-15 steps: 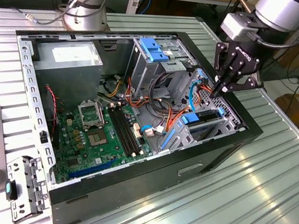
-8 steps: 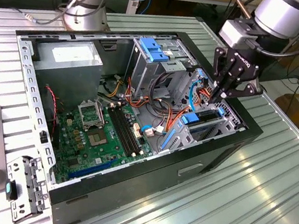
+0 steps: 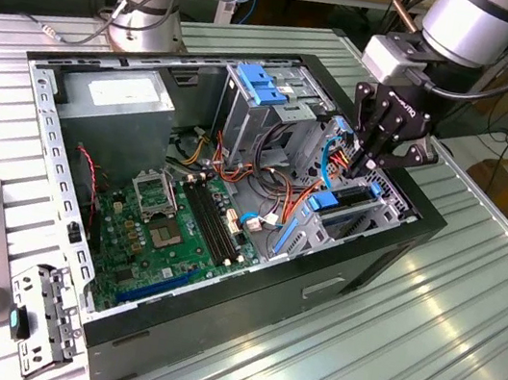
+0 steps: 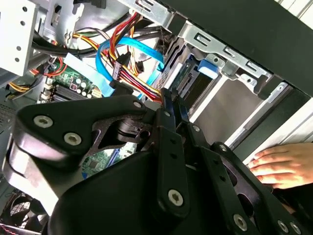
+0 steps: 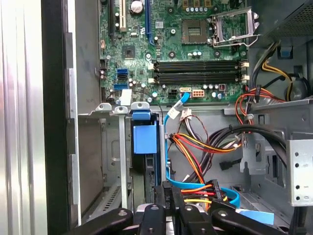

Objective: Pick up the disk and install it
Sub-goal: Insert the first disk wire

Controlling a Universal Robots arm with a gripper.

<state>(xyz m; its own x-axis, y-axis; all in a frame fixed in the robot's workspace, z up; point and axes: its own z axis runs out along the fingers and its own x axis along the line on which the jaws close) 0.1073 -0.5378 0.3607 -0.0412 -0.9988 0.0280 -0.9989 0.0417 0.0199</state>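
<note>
Disk (image 5: 145, 138): one, blue-framed, seated upright in one drive bay (image 3: 382, 211); one hand (image 3: 363, 165) just above it, fingers nearly closed, likely gripping something thin.

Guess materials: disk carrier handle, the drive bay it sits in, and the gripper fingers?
Disk carrier handle: bright blue, matte, uniform colour, likely moulded plastic. Drive bay: bare grey sheet metal, folded edges and punched holes, probably steel. Gripper links: black, matte, bolted plates, looks like anodised metal, though plastic is possible.

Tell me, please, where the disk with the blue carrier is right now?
The grey-metal disk with its blue plastic carrier sits slotted in the drive bay at the exterior view's right, just below the black end effector.
</note>
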